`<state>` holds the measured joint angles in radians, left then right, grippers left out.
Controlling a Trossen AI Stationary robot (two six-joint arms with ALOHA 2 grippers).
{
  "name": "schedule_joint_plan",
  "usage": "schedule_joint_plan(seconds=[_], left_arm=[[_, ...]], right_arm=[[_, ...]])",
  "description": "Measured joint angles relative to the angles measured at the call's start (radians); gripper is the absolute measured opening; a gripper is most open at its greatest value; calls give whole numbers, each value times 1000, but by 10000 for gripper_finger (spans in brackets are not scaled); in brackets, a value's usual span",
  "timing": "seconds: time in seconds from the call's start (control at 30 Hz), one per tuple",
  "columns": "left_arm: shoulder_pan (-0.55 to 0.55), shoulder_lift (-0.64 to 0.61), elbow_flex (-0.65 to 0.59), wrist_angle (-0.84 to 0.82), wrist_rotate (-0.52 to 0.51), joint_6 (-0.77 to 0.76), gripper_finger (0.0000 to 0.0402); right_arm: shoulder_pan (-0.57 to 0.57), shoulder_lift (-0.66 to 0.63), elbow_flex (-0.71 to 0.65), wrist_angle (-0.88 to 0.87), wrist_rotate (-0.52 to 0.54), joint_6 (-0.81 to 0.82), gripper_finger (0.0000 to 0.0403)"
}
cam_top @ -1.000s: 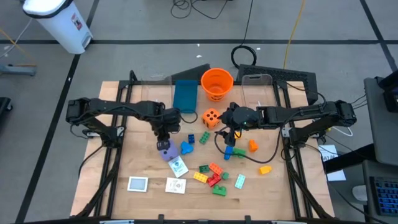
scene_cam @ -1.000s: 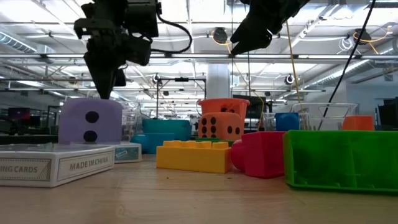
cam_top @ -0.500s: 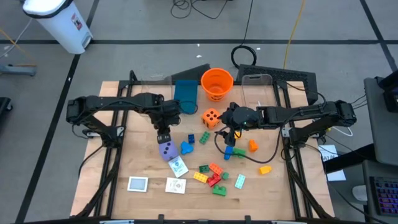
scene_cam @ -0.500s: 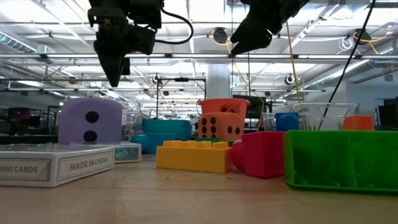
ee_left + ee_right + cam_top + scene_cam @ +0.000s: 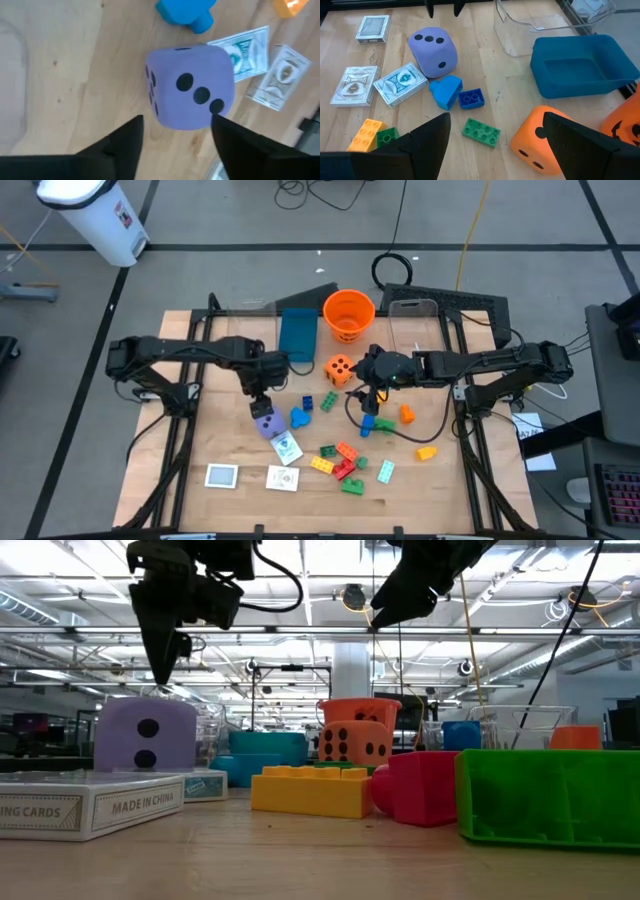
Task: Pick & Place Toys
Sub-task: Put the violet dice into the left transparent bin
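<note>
You have the wooden table (image 5: 230,455) under both arms, with the teal box (image 5: 297,333) and the orange bucket (image 5: 348,315) at its far edge and a clear bin (image 5: 540,20) beside them. Your left gripper (image 5: 259,397) hangs just above the purple die (image 5: 266,420), jaws parted less wide than the die and not touching it; the die sits on the wood showing three black dots in the left wrist view. Your right gripper (image 5: 366,396) hovers with its fingers spread wide and empty, above the bricks near the orange die (image 5: 339,369). A blue curved piece (image 5: 300,417) lies just beside the purple die, with a small blue brick (image 5: 308,402) and a green brick (image 5: 327,401) near it. Three card packs lie toward the near edge; in the low view the nearest pack (image 5: 85,802) reads "ING CARDS" and "MADE IN CHINA". In that view a yellow brick (image 5: 312,789), a red brick (image 5: 420,786) and a large green brick (image 5: 545,796) block most of what lies behind them.
</note>
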<state>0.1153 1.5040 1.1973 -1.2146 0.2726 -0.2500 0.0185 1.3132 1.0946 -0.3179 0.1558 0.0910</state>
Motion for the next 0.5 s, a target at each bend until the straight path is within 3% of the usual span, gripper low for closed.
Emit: schedule_joint_plan(seconds=[0.27, 0.5], left_arm=[[-85, 0, 0, -17, -39, -165, 341], [-247, 0, 1, -16, -112, -332, 343]], right_arm=[[0, 0, 0, 0, -3, -1, 309], [1, 0, 0, 0, -4, 1, 309]])
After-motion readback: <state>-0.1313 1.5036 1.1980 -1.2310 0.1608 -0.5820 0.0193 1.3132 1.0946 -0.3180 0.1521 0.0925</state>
